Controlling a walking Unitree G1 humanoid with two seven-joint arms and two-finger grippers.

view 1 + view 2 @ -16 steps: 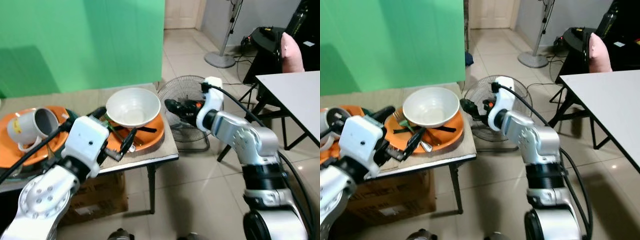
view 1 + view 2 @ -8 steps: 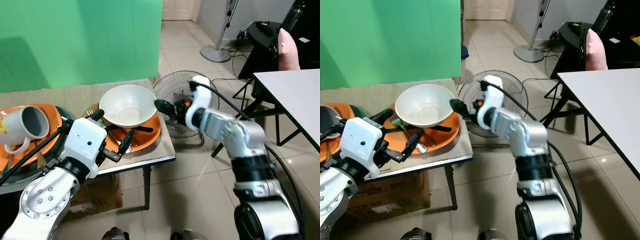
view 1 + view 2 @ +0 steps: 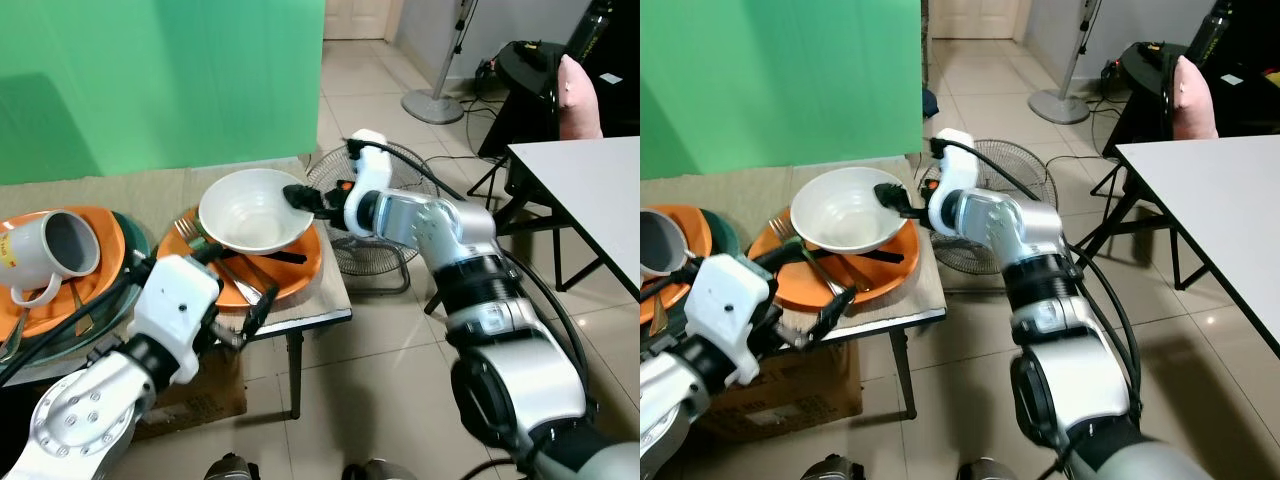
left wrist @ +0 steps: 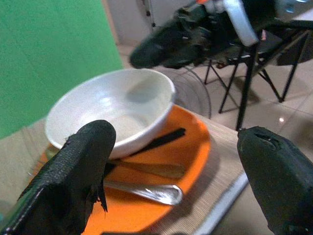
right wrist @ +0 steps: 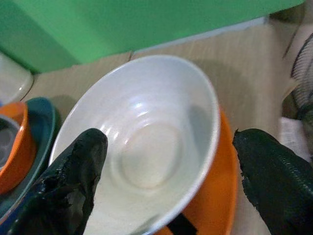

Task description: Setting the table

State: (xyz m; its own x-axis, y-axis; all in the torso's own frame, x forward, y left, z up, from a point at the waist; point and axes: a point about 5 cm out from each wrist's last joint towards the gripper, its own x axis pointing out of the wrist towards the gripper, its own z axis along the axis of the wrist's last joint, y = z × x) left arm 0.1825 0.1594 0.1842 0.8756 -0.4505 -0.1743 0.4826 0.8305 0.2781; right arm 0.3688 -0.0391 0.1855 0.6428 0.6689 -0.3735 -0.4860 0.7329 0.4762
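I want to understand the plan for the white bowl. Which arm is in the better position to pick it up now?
The right. The right gripper is open at the white bowl's rim. The left gripper is also open but sits lower, at the near edge of the orange plate, farther from the bowl.

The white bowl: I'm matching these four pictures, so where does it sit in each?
Left eye: white bowl centre-left, on the orange plate.
Right eye: left of centre.
Left wrist: upper left, beyond the left-hand finger.
Right wrist: centre.
Shared landmark: the orange plate beneath it.
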